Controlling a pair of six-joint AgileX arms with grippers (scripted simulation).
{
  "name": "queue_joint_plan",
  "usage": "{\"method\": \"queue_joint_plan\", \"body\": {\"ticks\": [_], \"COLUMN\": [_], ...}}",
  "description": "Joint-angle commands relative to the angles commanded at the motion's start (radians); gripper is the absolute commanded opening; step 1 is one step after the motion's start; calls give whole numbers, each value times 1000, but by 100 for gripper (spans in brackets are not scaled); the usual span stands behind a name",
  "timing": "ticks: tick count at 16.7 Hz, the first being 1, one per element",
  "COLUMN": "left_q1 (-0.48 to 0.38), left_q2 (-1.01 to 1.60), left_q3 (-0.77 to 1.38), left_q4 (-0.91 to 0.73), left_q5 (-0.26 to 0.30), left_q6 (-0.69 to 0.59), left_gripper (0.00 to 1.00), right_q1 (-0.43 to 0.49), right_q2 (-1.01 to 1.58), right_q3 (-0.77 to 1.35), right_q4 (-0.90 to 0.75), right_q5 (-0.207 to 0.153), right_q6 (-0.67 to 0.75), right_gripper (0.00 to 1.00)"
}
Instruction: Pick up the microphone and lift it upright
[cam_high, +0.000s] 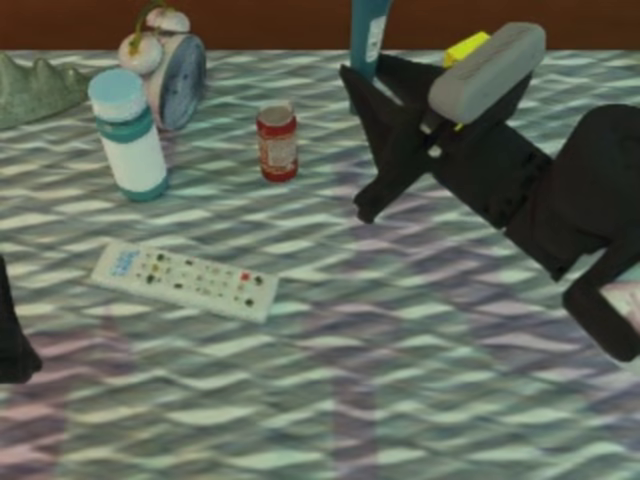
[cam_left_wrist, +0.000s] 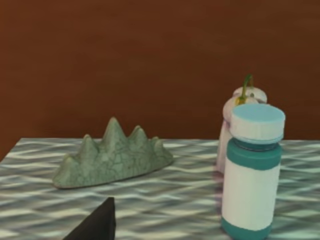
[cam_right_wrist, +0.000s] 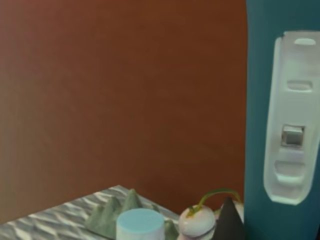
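1. Teal shows at the far edge of the top view: the microphone (cam_high: 369, 35) stands upright there, its handle with the white strip pointing down and its upper part cut off by the frame. The right gripper (cam_high: 368, 140) reaches toward it from the right, dark fingers spread below and beside the handle. Whether those fingers press on the handle I cannot tell. Judging by its height and upright pose, the pick and the lift look largely done; what may be left is only holding it steady.

2. Top view, the rest: a white bottle (cam_high: 128, 135) with teal bands, an alarm clock (cam_high: 170, 70) behind it, a red can (cam_high: 277, 142) near the middle, a remote (cam_high: 185, 280) lying flat toward the left, and a green rock ornament (cam_high: 35, 90) at the far left. All sit well apart from the microphone, so nothing blocks it. The left gripper (cam_high: 12, 345) is parked at the left edge.

3. Left wrist view: the rock ornament, bottle and clock, plus one dark fingertip; no microphone.

4. Right wrist view: the microphone fills the right side, upright and very close, switch strip facing the camera, high above the bottle cap and clock.
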Motion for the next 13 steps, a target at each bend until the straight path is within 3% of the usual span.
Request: {"method": "queue_joint_plan", "body": {"ticks": [7,10,13], "left_q1": [-5,-36,-83], "left_q2": [13,110,301], "left_q3": [10,76,192], "left_q4": [5,42,108], "left_q5": [12,88,210], "left_q6": [2,16,34], "left_gripper": [100,100,100], "right_q1": [3,3,3], "right_q2": [-3,-3,-3], "right_q3": [-3,-3,-3], "right_q4": [2,2,2], "right_q5": [3,3,3], "right_q6": [-2,-2,-2], "right_gripper": [0,0,0]}}
